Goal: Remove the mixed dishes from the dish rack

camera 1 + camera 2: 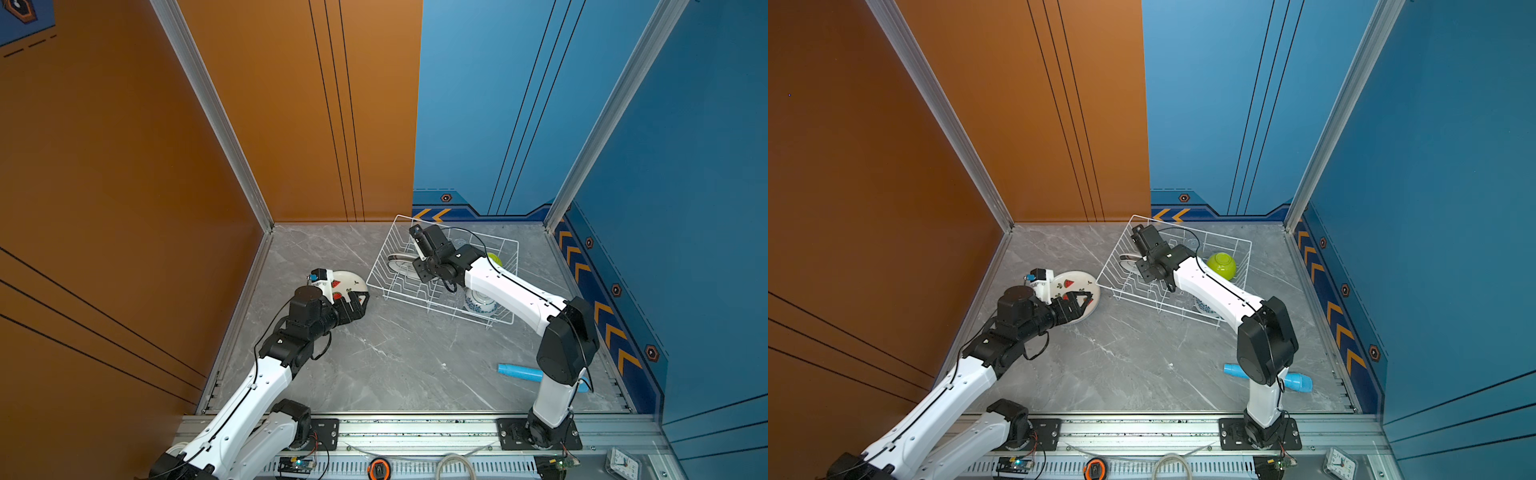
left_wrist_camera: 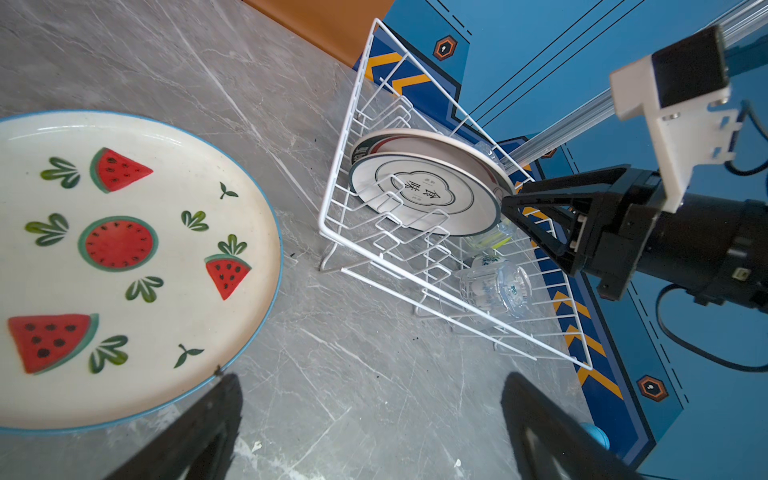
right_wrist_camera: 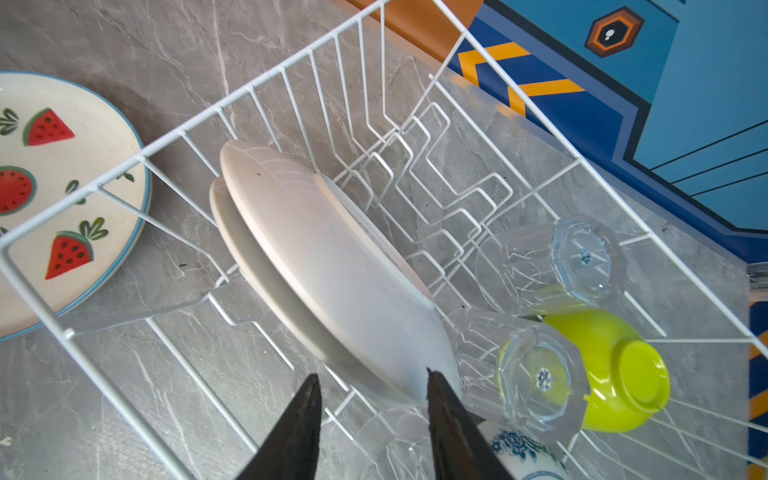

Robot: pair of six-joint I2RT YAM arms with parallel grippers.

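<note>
We see the left gripper (image 2: 374, 436) spread wide and empty over the grey tabletop (image 2: 353, 374), at the edge of the watermelon plate (image 2: 124, 249), which lies flat outside the dish rack (image 3: 181, 132), just beside it. The right gripper (image 3: 372, 375) reaches into the rack, its jaws set narrow astride the rims of the dark-rimmed plate (image 2: 424, 195) and a second plate (image 2: 436, 143), which lean together in the dividers. Whether the jaws actually pinch them we cannot tell. Also in the rack lie clear glass cups (image 3: 536, 374), a tipped lime-green bowl (image 3: 602, 365) and a blue-patterned bowl (image 1: 480, 305).
</note>
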